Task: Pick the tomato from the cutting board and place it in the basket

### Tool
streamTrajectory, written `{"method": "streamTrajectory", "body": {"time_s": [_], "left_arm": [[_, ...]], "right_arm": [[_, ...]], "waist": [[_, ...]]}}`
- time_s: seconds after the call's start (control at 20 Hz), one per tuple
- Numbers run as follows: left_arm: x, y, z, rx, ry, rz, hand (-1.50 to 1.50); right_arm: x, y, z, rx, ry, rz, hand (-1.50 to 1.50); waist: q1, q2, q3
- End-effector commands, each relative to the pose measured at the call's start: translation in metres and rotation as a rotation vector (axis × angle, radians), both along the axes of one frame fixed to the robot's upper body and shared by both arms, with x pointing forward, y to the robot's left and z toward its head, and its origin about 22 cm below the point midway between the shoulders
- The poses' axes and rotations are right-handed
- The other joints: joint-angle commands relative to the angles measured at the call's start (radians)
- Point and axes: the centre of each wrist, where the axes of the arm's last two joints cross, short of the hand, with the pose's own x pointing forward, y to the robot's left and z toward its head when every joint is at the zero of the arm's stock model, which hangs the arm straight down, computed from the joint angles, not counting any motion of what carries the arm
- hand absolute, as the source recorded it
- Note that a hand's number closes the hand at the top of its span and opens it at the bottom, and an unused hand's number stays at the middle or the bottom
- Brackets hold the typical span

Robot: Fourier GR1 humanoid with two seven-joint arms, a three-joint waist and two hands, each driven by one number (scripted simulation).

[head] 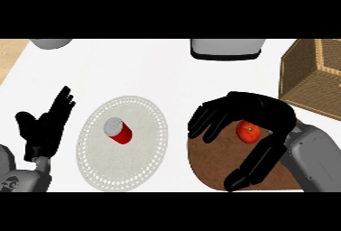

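1. Right hand (256,113): arched over the tomato, fingers curled down on its left, thumb reaching along its near right. I cannot tell whether they touch it; I judge the grasp closing, not yet made.
2. Tomato (248,132): red, resting on the board, under my right palm, visible in the gap between fingers and thumb.
3. Board (209,167): brown, at near right, partly hidden by my right forearm.
4. Basket (313,76): wicker, at far right, just beyond the board's far right corner.
5. Left hand (45,126): at left edge, fingers straight and up, resting, holding nothing.
6. Can (118,131): red with grey lid, standing upright on the mat (143,158), left of the board, apart from it.
7. Risk: the tomato is round; if my fingers meet it before the thumb, it may roll away toward the near edge.
8. Risk: if I carry it low, my hand may strike the basket's near wall.
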Motion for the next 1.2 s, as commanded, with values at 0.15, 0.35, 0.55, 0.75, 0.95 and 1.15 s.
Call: {"method": "streamTrajectory", "body": {"time_s": [0.15,0.35,0.55,0.75,0.95,1.15], "left_arm": [[0.014,0.009,0.023,0.002,0.031,-0.027,0.0],[0.025,0.014,0.022,-0.016,0.028,-0.037,0.0],[0.017,0.006,0.006,-0.008,0.031,-0.043,0.0],[0.022,0.016,0.02,-0.002,0.022,-0.059,0.0],[0.024,0.013,0.014,0.0,0.013,-0.043,0.0],[0.031,0.009,0.026,-0.03,0.023,-0.073,0.0]], "right_arm": [[-0.057,-0.017,-0.005,-0.075,-0.184,0.022,-1.5],[-0.031,-0.038,0.048,-0.33,-0.264,-0.065,-1.5],[-0.027,-0.05,0.108,-0.534,-0.528,-0.29,-1.5],[-0.018,-0.072,0.161,-0.7,-0.623,-0.507,-1.5],[0.0,-0.082,0.197,-0.809,-0.566,-0.452,-1.5],[0.017,-0.088,0.189,-0.994,-0.498,-0.307,-1.5]], "waist": [[-0.017,-0.01,-0.007],[-0.018,-0.009,-0.008],[-0.011,-0.01,-0.009],[0.007,-0.005,-0.01],[0.014,-0.002,-0.009],[0.024,0.003,-0.008]]}}
